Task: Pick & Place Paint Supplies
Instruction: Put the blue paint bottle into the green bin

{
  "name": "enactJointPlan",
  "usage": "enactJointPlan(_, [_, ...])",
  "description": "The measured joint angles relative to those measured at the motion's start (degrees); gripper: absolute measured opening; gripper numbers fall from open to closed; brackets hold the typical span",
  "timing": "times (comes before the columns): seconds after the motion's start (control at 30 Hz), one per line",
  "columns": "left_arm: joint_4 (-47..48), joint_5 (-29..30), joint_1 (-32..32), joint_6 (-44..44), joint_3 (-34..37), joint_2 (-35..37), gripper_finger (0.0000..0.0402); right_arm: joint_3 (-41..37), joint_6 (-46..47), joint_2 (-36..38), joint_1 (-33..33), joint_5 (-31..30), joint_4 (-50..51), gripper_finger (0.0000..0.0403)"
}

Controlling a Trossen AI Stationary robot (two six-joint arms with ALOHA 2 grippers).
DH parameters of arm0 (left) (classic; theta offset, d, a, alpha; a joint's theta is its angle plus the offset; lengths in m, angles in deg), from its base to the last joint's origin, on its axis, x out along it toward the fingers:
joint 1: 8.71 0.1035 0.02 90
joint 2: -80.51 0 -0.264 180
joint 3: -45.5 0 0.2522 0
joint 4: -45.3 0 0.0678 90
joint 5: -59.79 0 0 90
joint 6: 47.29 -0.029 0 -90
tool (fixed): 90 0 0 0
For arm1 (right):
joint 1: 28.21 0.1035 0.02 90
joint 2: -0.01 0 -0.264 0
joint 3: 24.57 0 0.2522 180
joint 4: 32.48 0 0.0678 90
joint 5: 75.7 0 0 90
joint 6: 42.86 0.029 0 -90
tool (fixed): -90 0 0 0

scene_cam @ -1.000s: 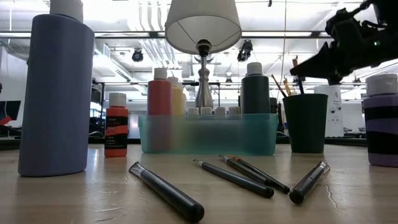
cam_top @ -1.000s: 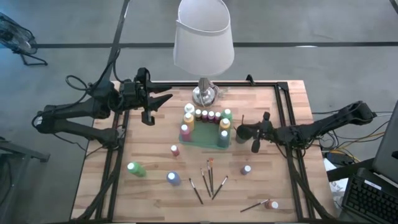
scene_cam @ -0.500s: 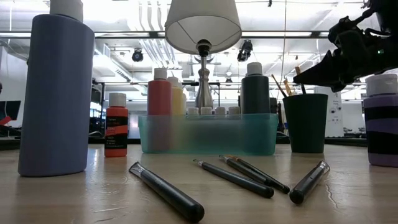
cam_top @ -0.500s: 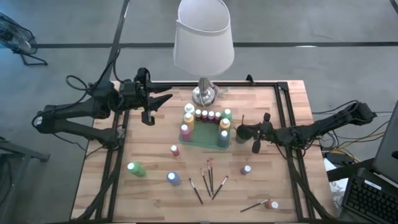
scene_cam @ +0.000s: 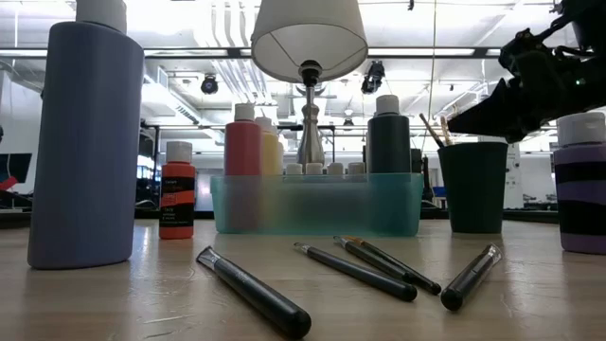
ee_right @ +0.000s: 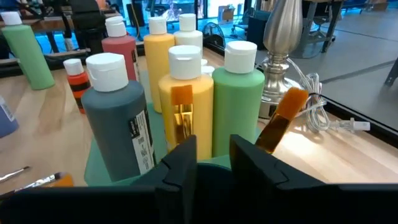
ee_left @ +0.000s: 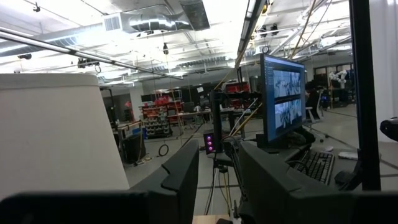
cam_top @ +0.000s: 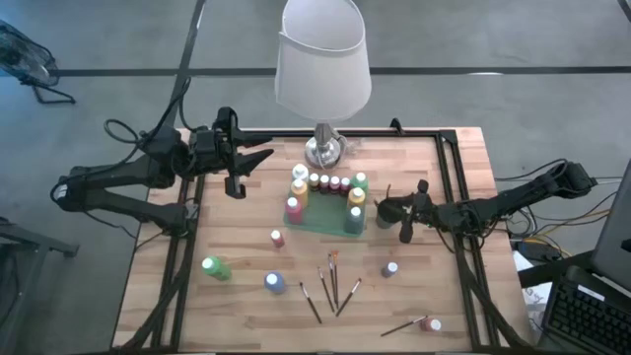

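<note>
Your right end effector (cam_top: 379, 208) hovered at the right end of the green tray (scene_cam: 312, 208), right over the rim of the dark cup (scene_cam: 473, 189) that stood just beside the tray. Its fingers were released, parted a little with nothing between them. Two paintbrushes (ee_right: 280, 121) stood in that cup, bristles up and leaning free of the fingers.

In the tray stood a cluster of white-capped paint bottles (cam_top: 335, 183): yellow, green, red, a dark grey one and a row of small ones along the tray's lamp side.

Your left end effector (cam_top: 258, 160) waited off the tray's far left corner, raised above the desk (cam_top: 237, 217), its fingers released and empty, level with the lamp (cam_top: 322, 59).

Much was out on the desk on the tray's side away from the lamp. A small red bottle (cam_top: 277, 238) stood near the tray. A green bottle (cam_top: 214, 266) and a blue bottle (cam_top: 275, 282) were farther out to the left, and a purple bottle (cam_top: 390, 268) stood to the right. A group of loose brushes (cam_top: 333, 281) lay fanned between the blue and purple bottles. One more brush (cam_top: 404, 324) lay well apart, touching or just beside another small bottle (cam_top: 432, 323); I could not tell which.
</note>
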Motion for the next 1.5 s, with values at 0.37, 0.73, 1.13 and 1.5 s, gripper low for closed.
enactJointPlan(0.37, [-0.02,0.0,-0.01,-0.02,0.0,0.0,0.0122,1.26,-0.35,0.11,0.0,-0.42,-0.07,0.0207])
enactJointPlan(0.73, [-0.03,-0.01,0.0,-0.04,0.0,0.0,0.0122,12.39,-12.01,0.11,0.0,-0.46,0.19,0.0248])
enactJointPlan(1.13, [-0.04,-0.02,0.01,-0.04,0.0,-0.02,0.0122,26.66,-12.04,0.07,0.0,-0.5,0.36,0.025])
enactJointPlan(1.5, [-0.57,0.0,0.0,-4.92,0.0,-0.02,0.0122,37.4,-25.0,0.0,0.0,-0.52,0.35,0.0213])
